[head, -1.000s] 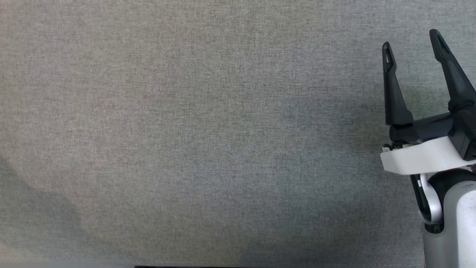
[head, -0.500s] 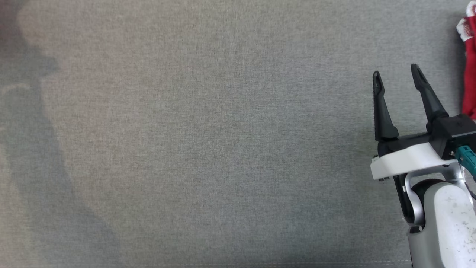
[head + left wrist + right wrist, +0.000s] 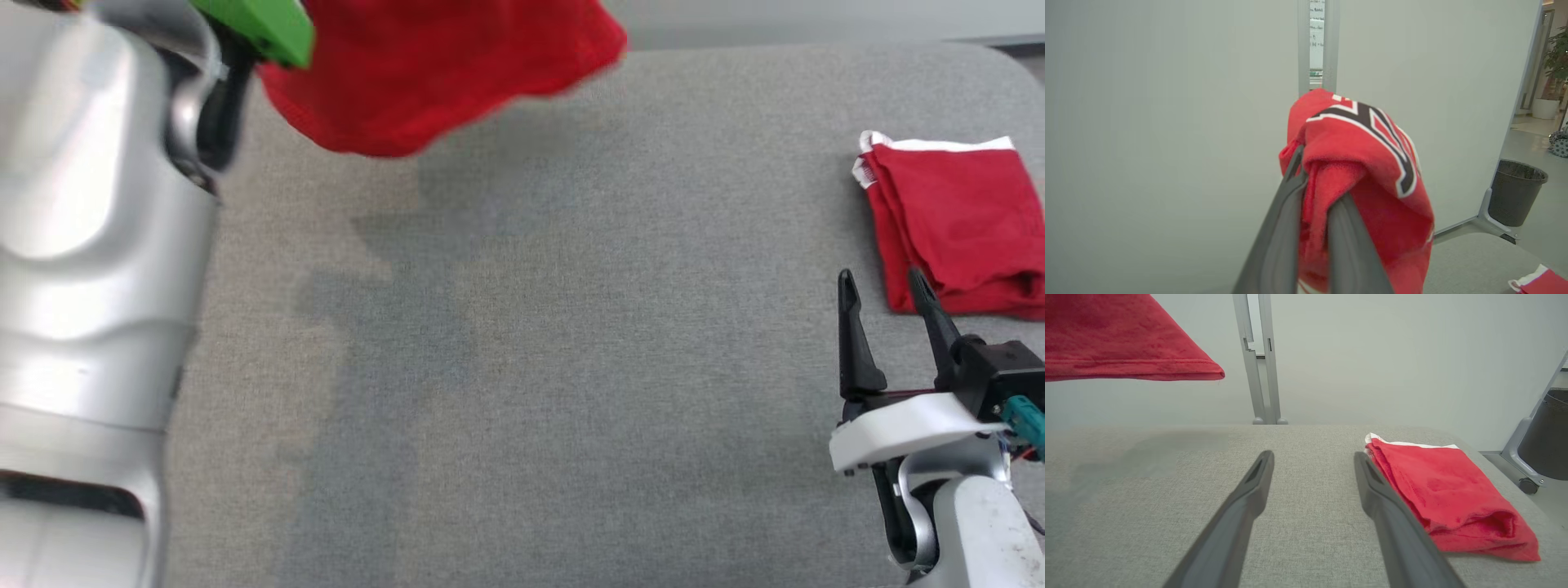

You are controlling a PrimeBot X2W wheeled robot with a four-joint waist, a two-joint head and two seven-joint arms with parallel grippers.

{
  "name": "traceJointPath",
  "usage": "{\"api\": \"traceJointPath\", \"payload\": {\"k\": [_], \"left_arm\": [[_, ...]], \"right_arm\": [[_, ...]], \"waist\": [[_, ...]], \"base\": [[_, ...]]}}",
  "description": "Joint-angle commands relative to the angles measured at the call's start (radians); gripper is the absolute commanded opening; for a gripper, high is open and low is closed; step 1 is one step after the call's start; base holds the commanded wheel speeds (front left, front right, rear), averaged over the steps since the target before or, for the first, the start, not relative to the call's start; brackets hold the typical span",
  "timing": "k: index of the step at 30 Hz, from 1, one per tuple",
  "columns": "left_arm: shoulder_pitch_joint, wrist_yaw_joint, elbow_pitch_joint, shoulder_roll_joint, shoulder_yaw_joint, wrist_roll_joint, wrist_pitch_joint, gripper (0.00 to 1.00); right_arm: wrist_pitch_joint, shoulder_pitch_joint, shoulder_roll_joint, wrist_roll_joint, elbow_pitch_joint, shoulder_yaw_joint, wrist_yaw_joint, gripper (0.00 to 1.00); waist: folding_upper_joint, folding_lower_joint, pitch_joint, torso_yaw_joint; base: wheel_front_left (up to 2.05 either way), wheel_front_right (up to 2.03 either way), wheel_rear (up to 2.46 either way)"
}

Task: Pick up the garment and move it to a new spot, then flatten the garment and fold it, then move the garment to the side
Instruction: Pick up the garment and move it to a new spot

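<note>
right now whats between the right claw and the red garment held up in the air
Only bare grey tabletop lies between the right claw and the lifted garment, as the head view shows.

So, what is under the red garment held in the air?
Bare grey fabric tabletop with a shadow lies below the hanging red garment. The far edge behind it is covered.

Above the grey table, I see the held garment blurred and cut off by the head view's top edge. Its folds bury the fingertips of my left gripper. At the table's right end, the folded red garment runs off frame.
</note>
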Motion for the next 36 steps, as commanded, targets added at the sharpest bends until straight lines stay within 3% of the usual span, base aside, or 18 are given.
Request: {"api": "traceJointPath", "payload": {"k": [1, 7, 12, 17, 18, 19, 20, 30, 36], "left_arm": [[0.125, 0.022, -0.032, -0.056, -0.008, -0.037, -0.018, 0.0], [0.421, 0.075, 0.006, -0.137, -0.015, -0.104, -0.108, 0.0], [0.536, 0.118, 0.164, -0.13, 0.039, -0.131, -0.186, 0.0], [0.549, 0.138, 0.269, -0.116, 0.076, -0.118, -0.208, 0.0], [0.545, 0.136, 0.285, -0.112, 0.079, -0.11, -0.211, 0.31], [0.541, 0.134, 0.296, -0.109, 0.08, -0.106, -0.212, 0.7], [0.537, 0.132, 0.31, -0.107, 0.078, -0.096, -0.214, 1.0], [0.546, 0.08, 0.29, -0.107, 0.107, -0.02, -0.214, 1.0], [0.574, 0.05, 0.264, -0.079, 0.086, 0.036, -0.214, 1.0]], "right_arm": [[-0.017, 0.035, -0.001, 0.02, 0.023, -0.005, -0.001, 1.0], [-0.049, 0.054, -0.001, 0.042, 0.077, 0.005, -0.001, 1.0], [-0.079, 0.024, -0.001, 0.06, 0.123, 0.03, -0.001, 1.0], [-0.098, 0.005, -0.001, 0.066, 0.157, 0.038, -0.001, 1.0], [-0.099, 0.002, -0.001, 0.065, 0.164, 0.04, -0.001, 1.0], [-0.1, -0.002, -0.001, 0.065, 0.17, 0.042, -0.001, 1.0], [-0.103, -0.006, -0.001, 0.065, 0.175, 0.046, -0.001, 1.0], [-0.101, 0.005, -0.001, 0.068, 0.198, 0.061, -0.001, 1.0], [-0.095, 0.036, -0.001, 0.072, 0.198, 0.062, -0.001, 1.0]], "waist": [[-0.0001, 0.0001, -0.097, -0.039], [-0.0001, 0.0001, -0.07, -0.06], [-0.0001, 0.0001, -0.036, -0.095], [-0.0001, 0.0001, -0.021, -0.106], [-0.0001, 0.0001, -0.02, -0.107], [-0.0001, 0.0001, -0.02, -0.108], [-0.0001, 0.0001, -0.021, -0.108], [-0.0001, 0.0001, -0.075, -0.065], [-0.0001, 0.0001, -0.134, -0.01]], "base": [[0.0, 0.0, 0.0], [0.0, 0.0, 0.0], [0.0, 0.0, 0.0], [0.0, 0.0, 0.0], [0.0, 0.0, 0.0], [0.0, 0.0, 0.0], [0.0, 0.0, 0.0], [0.0, 0.0, 0.0], [0.0, 0.0, 0.0]]}}
